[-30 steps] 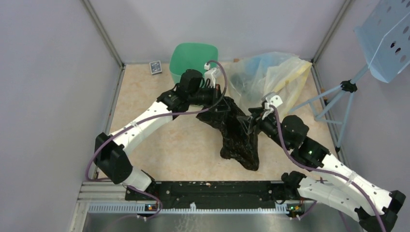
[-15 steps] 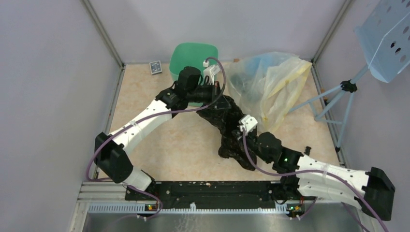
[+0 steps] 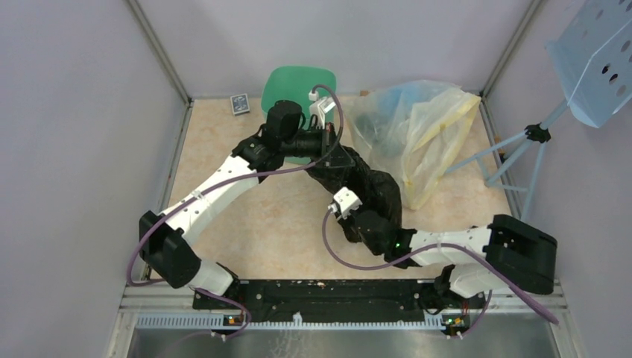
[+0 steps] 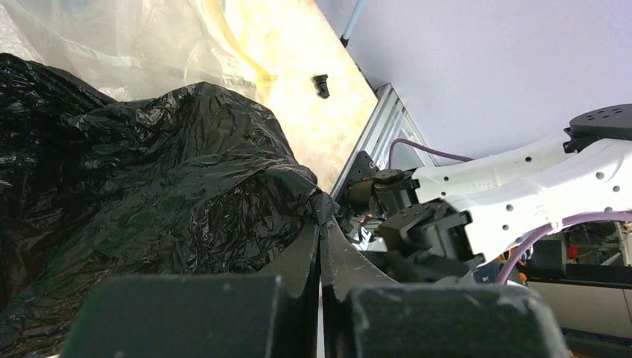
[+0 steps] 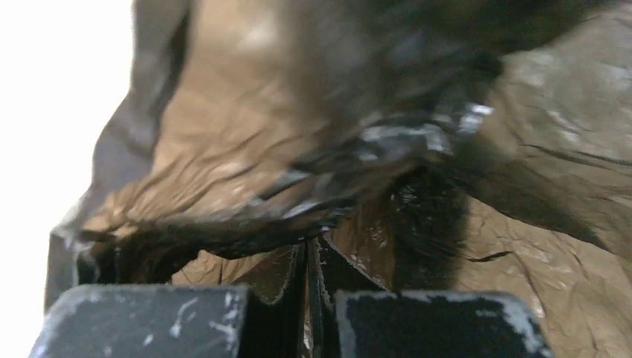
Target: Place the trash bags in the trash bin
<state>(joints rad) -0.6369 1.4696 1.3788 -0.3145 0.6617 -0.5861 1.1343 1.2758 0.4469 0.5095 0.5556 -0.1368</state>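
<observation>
The black trash bag (image 3: 376, 190) hangs crumpled over the tan floor, running from mid-table up toward the mint-green trash bin (image 3: 298, 78) at the back wall. My left gripper (image 3: 335, 151) is just in front of the bin, shut on the bag's upper end. In the left wrist view its tips (image 4: 321, 218) pinch a fold of the glossy bag (image 4: 149, 186). My right gripper (image 3: 358, 221) is low at the bag's near end. Its fingers (image 5: 309, 245) are shut with bag film (image 5: 298, 149) pressed against and between them. My left arm hides part of the bin.
Clear and yellowish plastic bags (image 3: 421, 123) are piled at the back right, touching the black bag. A small patterned box (image 3: 239, 104) sits left of the bin. A blue tripod (image 3: 522, 153) with a perforated panel (image 3: 596, 60) stands at the right wall. Walls enclose three sides.
My right arm swung from the bag's right side down and left to its near end and shut there. The bag bunched up shorter. My left gripper edged up toward the bin.
</observation>
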